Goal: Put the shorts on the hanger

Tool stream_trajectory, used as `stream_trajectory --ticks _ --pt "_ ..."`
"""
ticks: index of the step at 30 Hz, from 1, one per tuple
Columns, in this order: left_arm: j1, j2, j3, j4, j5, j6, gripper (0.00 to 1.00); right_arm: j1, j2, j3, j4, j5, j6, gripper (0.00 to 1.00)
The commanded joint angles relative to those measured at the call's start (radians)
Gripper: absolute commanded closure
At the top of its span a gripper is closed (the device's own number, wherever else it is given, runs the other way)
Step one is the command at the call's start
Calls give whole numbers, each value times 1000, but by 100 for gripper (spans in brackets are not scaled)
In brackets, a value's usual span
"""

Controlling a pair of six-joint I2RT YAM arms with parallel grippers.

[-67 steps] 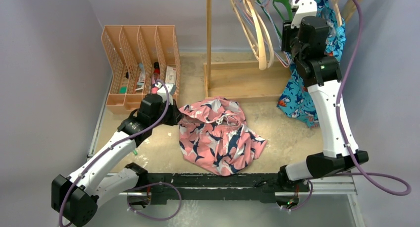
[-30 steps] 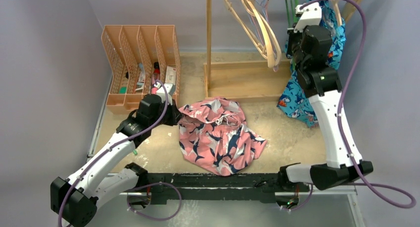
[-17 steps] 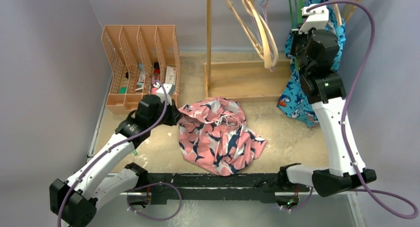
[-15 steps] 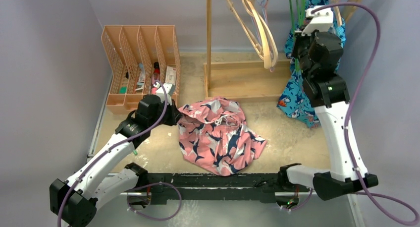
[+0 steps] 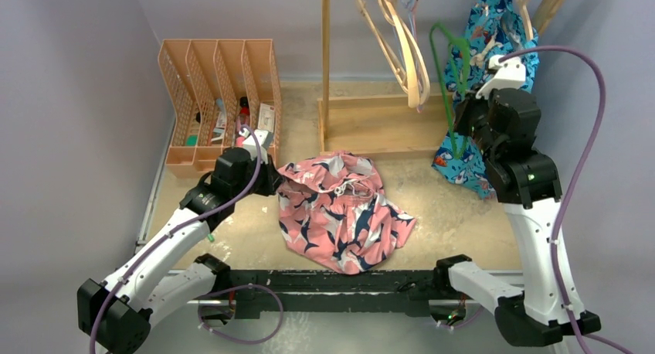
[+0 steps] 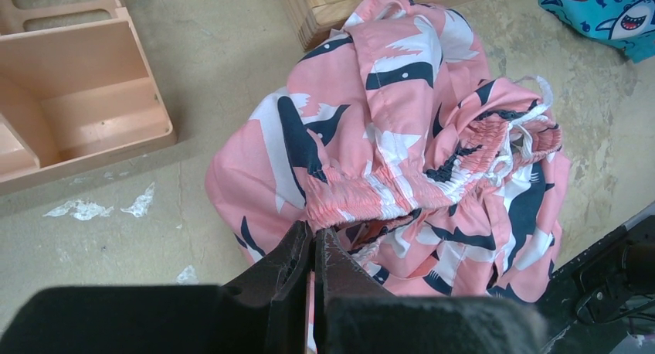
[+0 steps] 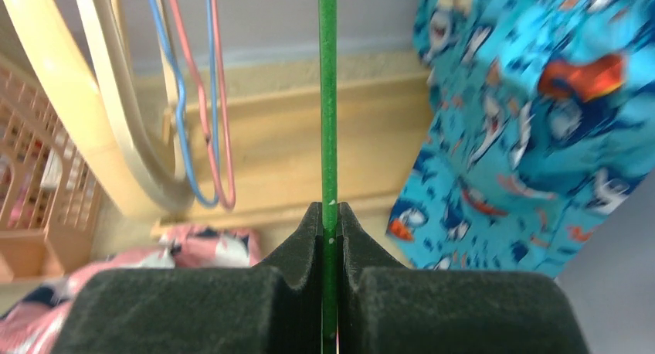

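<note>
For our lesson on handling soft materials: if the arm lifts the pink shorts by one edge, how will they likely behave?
The shorts lie crumpled in soft folds, so they would probably sag and hang limp from the left gripper rather than hold shape. The thin fabric looks light for its size. The gathered waistband may stretch under pull.

Pink shorts (image 5: 340, 215) with navy-white whale print; green hanger (image 7: 328, 99); blue shark-print garment (image 5: 462, 165).

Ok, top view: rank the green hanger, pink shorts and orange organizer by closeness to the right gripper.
1. green hanger: clamped in the right gripper.
2. pink shorts: table centre, to its left.
3. orange organizer: far-left corner.
</note>
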Motion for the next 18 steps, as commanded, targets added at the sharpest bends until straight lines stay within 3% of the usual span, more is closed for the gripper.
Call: stream_trajectory --ticks 1,8,13,18 --pt "4 -3 12 43 0 13 100 -3 -72 -26 -114 -81 96 100" --pt "4 -7 13 43 -39 -4 100 -3 -130 -130 -277 -87 165 100" --pt "4 -14 9 59 -46 -13 100 -3 -210 -249 -280 -327 195 100" --pt "4 -5 12 57 -44 -12 100 -3 -269 -362 -290 -402 187 100"
